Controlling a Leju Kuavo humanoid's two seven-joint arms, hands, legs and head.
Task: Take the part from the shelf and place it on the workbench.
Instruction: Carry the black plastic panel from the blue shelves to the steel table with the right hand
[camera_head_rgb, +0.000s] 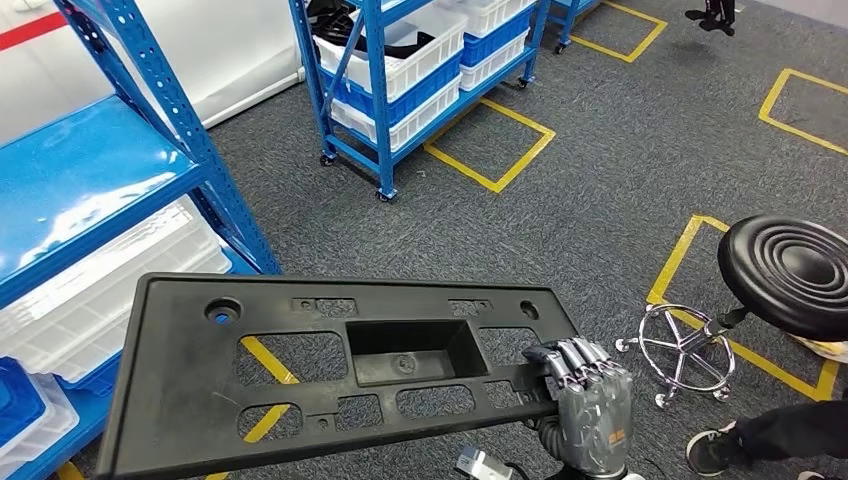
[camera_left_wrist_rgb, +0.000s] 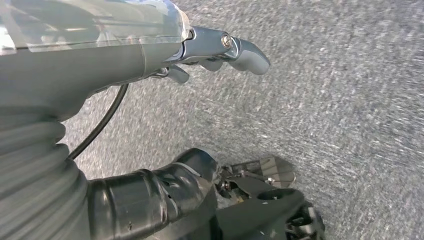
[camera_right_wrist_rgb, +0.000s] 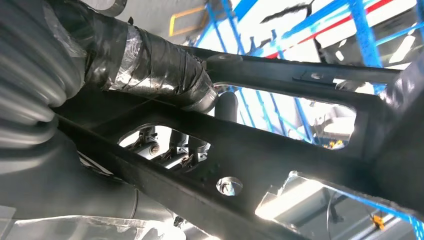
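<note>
Right now the right hand (camera_head_rgb: 590, 395) grips the black plastic part (camera_head_rgb: 330, 375) at its near right corner, fingers (camera_head_rgb: 575, 355) curled over the top of the edge, and the part is held up flat in the air above the grey carpet floor (camera_head_rgb: 600, 170). From the right wrist, the taped thumb (camera_right_wrist_rgb: 155, 65) presses on one face of the part (camera_right_wrist_rgb: 280, 150) while the fingers (camera_right_wrist_rgb: 170, 150) show through a cutout on the other. The left hand (camera_left_wrist_rgb: 150, 65) hangs over the carpet (camera_left_wrist_rgb: 350, 100) holding nothing, its fingers apart. A blue shelf (camera_head_rgb: 120, 190) with white bins stands just to the left of the part, another blue rack (camera_head_rgb: 400, 70) farther back, and a black stool (camera_head_rgb: 780, 275) stands on the right, near a person's shoe (camera_head_rgb: 715, 450).
</note>
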